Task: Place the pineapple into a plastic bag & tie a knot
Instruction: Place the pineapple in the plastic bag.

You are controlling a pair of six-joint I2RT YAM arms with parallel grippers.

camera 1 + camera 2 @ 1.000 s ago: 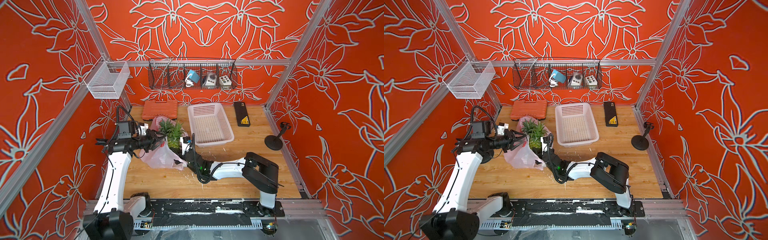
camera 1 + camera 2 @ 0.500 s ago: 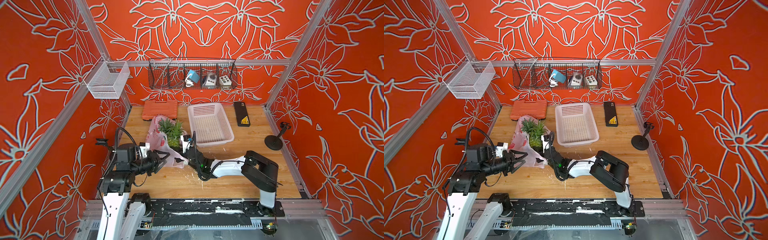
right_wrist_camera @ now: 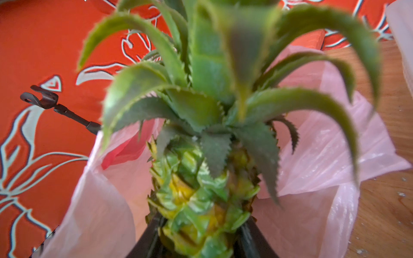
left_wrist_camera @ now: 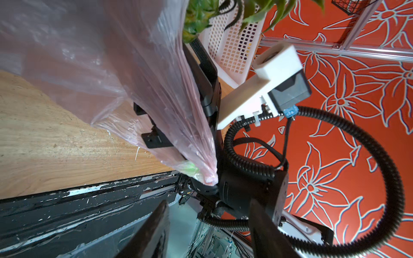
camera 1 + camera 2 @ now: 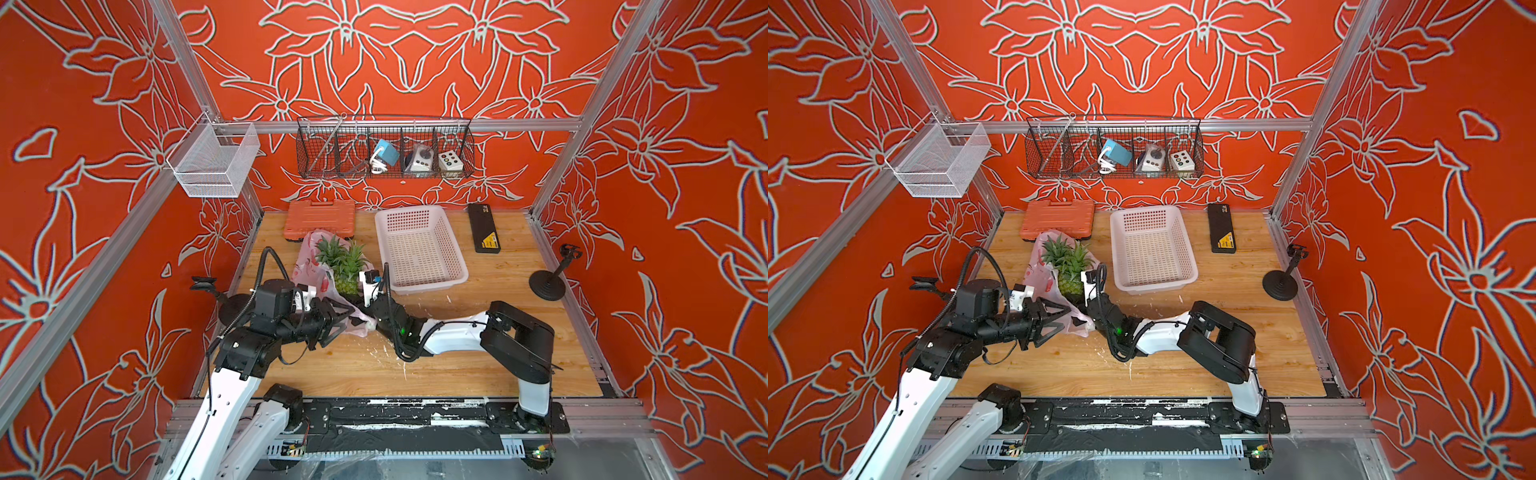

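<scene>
Gripping the pineapple (image 5: 347, 284) low on its scaly body, my right gripper (image 5: 1075, 300) is clenched on the fruit. It holds the fruit upright, green crown up, left of centre on the table (image 5: 457, 365). My left gripper (image 5: 1067, 318) is released. Its jaws stand spread with nothing between them, just beside the front corner of the plastic bag (image 5: 309, 270).

1. Task item. The bag is thin, translucent and pale pink with red prints. Its film rises behind the fruit and on both sides of it (clearest in the right wrist view), and it lies against my right fingers (image 4: 206, 84). I cannot tell whether the base of the fruit sits inside the bag. One corner is drawn to a point toward the front edge.

2. Surroundings.
- A white perforated basket (image 5: 419, 249) stands just beside the fruit on my right, and my right wrist occupies the gap between them.
- An orange case (image 5: 320, 218) lies at the back wall, and the bag's rear edge overlaps it in both top views.
- A black flat box (image 5: 484, 228) lies near the back, right of the basket and well apart from the fruit.
- A black stand (image 5: 550, 282) sits at the right edge.

3. Clearance. Bare wood runs along the front strip before the base rail, and between the basket and the stand. On the left, the bag lies near the table edge and the wall.
</scene>
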